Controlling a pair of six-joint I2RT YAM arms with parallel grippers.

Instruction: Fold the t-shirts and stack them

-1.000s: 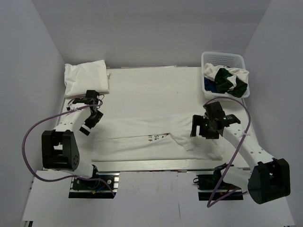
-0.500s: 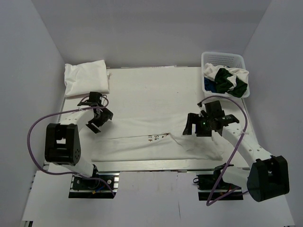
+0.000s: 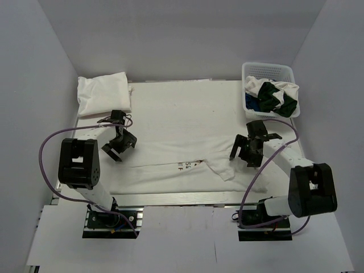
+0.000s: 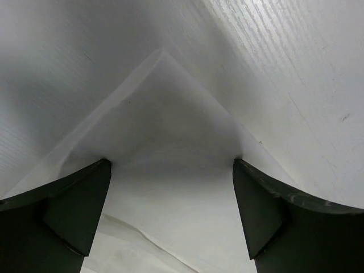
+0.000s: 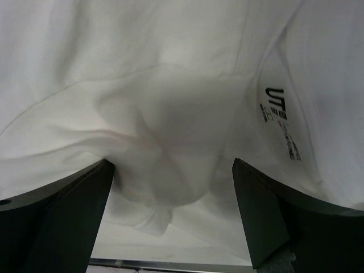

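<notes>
A white t-shirt [image 3: 182,156] lies spread across the near half of the table, partly folded, with a strip of print showing at its fold. My left gripper [image 3: 118,145] hangs open over the shirt's left edge. In the left wrist view a pointed corner of the cloth [image 4: 165,125] lies between the fingers [image 4: 74,216]. My right gripper [image 3: 244,151] is open over the shirt's right side. The right wrist view shows bunched white cloth [image 5: 170,136] and a printed label [image 5: 277,102] under its open jaws. Nothing is held.
A pile of folded white t-shirts [image 3: 103,92] sits at the back left corner. The white lattice basket [image 3: 267,66] at the back right holds a dark green shirt [image 3: 268,98], a white one [image 3: 288,89] and a blue one [image 3: 249,103]. The table's metal front edge [image 3: 187,198] runs just below the shirt.
The left gripper has moved right, onto the shirt's left edge. The right gripper swung left and came back, its arm pulled in closer. Both stayed open.
</notes>
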